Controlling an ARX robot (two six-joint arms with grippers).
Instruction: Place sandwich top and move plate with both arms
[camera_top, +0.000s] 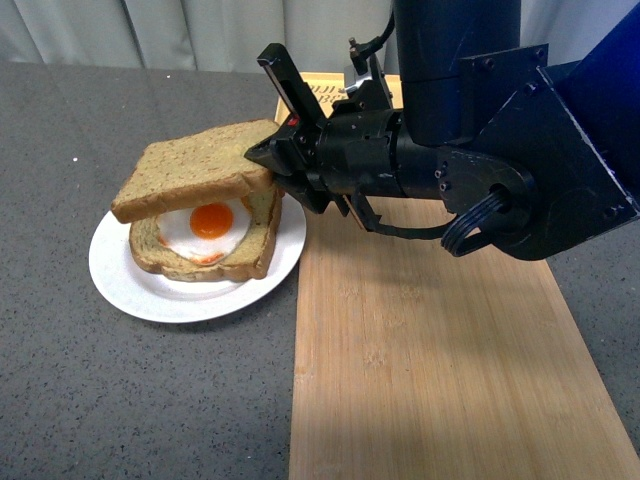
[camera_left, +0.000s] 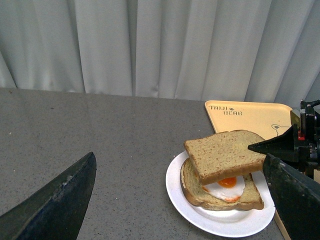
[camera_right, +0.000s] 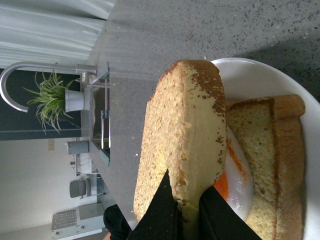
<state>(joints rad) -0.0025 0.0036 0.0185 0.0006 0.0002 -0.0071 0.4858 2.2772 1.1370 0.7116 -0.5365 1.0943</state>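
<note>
Plate (camera_top: 130, 290) on grey table (camera_top: 100, 400) w/ curtains (camera_left: 150, 45) behind.

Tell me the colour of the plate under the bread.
The plate is plain white, without pattern; the front view shows it best.

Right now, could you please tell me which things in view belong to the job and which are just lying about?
Job: sandwich top, held in the right hand; egg-topped slice; plate.
Lying about: wooden board; yellow tray; potted plant.
</note>
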